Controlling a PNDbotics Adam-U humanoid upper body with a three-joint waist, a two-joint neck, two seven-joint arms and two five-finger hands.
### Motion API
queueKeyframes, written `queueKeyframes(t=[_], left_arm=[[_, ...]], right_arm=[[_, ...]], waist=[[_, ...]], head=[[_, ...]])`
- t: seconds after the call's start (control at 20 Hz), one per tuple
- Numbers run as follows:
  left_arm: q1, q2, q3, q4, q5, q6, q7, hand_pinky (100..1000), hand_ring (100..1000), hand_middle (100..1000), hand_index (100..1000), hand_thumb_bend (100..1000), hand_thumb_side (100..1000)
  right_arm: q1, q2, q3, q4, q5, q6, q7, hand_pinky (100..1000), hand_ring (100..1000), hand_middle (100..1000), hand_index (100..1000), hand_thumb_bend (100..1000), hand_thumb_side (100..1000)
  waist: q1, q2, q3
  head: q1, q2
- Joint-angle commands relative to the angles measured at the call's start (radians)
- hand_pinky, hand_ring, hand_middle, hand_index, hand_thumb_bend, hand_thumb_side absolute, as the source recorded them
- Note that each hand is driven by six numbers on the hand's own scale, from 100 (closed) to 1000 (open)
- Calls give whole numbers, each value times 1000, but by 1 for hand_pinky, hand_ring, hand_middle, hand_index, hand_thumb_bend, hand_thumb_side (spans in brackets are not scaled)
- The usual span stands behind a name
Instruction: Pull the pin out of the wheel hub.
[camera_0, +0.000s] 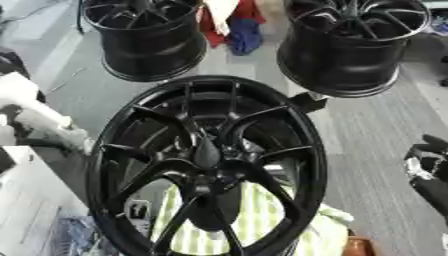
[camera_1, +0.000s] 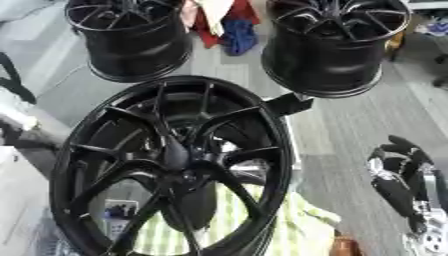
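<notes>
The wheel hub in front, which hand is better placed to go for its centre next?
Probably the right. The right hand shows at the right edge, beside the near wheel, its fingers relaxed. No left hand is visible. I cannot make out a pin at the hub.

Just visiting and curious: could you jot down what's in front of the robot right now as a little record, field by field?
Nearest object: large black wheel hub, spokes facing the camera
Pin: cannot make out; a dark shape sits at the hub's centre
Behind the wheel: green-and-white striped cloth
Farther back: two more black wheels standing on the grey floor
Between them: red and blue cloth
Right hand: at the right edge, apart from the wheel, fingers relaxed
Left hand: not seen
</notes>
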Motion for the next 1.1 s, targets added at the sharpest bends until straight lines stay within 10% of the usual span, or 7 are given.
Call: queueKeyframes(t=[0.05,0.15,0.4,1.1], left_arm=[[27,-13,63,108,-54,46,97,645,594,602,805,445,331],[48,-36,76,161,-112,83,161,712,700,755,879,612,535],[77,-92,91,198,-180,133,318,743,770,873,916,697,654],[83,-318,67,-148,32,107,599,623,647,695,790,315,383]], right_arm=[[-4,-10,-11,-15,0,-1,-7,707,609,679,817,125,261],[-4,-8,-11,-14,0,0,-7,707,609,679,816,129,261],[-4,-6,-12,-16,0,0,-7,707,609,679,817,129,260],[-8,6,-8,-18,-4,0,-3,707,608,678,817,124,263]], waist=[[1,-6,4],[-2,-6,6],[-8,-5,10],[-26,2,14]], head=[[-5,-2],[-7,-2],[-10,-2],[-9,-2]])
